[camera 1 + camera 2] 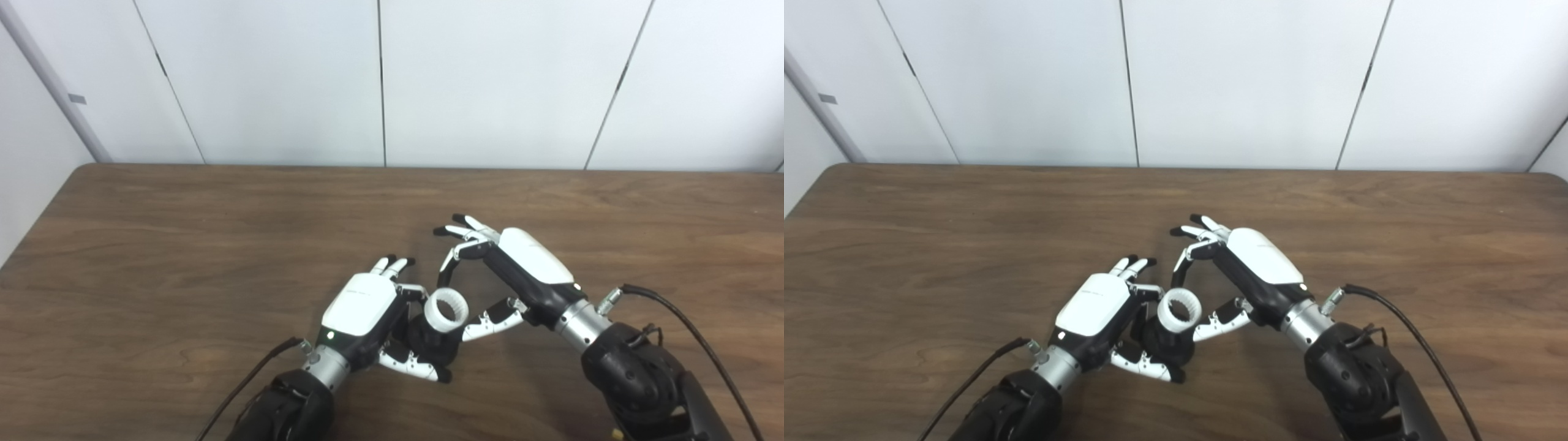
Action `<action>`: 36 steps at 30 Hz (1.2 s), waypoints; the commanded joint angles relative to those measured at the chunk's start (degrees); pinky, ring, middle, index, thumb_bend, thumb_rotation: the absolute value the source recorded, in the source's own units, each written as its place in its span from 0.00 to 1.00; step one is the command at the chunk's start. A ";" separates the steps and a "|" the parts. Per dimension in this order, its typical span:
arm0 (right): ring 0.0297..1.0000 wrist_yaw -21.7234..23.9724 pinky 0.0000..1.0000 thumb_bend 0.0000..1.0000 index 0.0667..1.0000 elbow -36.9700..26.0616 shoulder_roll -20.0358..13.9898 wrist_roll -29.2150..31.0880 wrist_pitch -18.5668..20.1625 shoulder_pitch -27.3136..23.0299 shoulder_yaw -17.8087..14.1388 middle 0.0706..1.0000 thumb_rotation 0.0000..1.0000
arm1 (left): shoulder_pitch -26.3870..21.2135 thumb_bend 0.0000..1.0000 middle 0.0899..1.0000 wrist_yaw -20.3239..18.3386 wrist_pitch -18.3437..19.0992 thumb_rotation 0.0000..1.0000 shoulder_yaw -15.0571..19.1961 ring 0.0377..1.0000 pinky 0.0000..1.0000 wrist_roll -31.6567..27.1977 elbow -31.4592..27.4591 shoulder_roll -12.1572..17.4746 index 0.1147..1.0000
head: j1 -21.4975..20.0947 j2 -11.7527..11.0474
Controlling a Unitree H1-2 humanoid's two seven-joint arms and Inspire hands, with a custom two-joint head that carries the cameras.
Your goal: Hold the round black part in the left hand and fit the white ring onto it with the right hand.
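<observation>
Two hands meet near the middle of the wooden table point(184, 245), toward its near edge. We see the left hand point(367, 309) coming in from the near left, its white back turned up, its fingers and thumb wrapped around the black part point(432, 343). That part is round and dark, largely hidden inside the grip, so we cannot make out its full shape; the thumb crosses below it at the near side.

On top of the black part sits the ring point(446, 310), white, with a ribbed inner wall, its opening tilted up toward the far right. It touches the black part, though we cannot tell whether it is fully seated or only resting on it.

Just right of the ring is the right hand point(508, 269), coming in from the near right. It has the ring between its thumb and its index finger, which bends down to the ring's far rim; only the other fingers point left, apart from it. Its thumb reaches in from the right, its tip at or just beside the ring's near right rim; we cannot tell whether it touches.

A black cable point(686, 324) curves from the right wrist toward the near right.
</observation>
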 commanded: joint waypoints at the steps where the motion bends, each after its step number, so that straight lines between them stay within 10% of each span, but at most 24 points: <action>1: 0.98 -0.53 0.95 0.52 0.44 -1.24 0.43 0.64 -2.08 -2.19 -0.11 0.88 0.13 | 0.79 0.52 0.82 -2.49 -0.39 0.05 -1.02 0.95 1.00 0.34 -0.53 0.38 0.41 | 0.06 0.16; 36: 0.99 4.65 0.94 0.52 0.44 -4.60 -3.06 -0.16 0.01 -1.72 -1.16 0.88 0.13 | 1.17 0.52 0.82 -4.85 -0.17 0.05 0.38 0.96 1.00 0.14 -2.67 0.38 0.41 | -2.54 1.55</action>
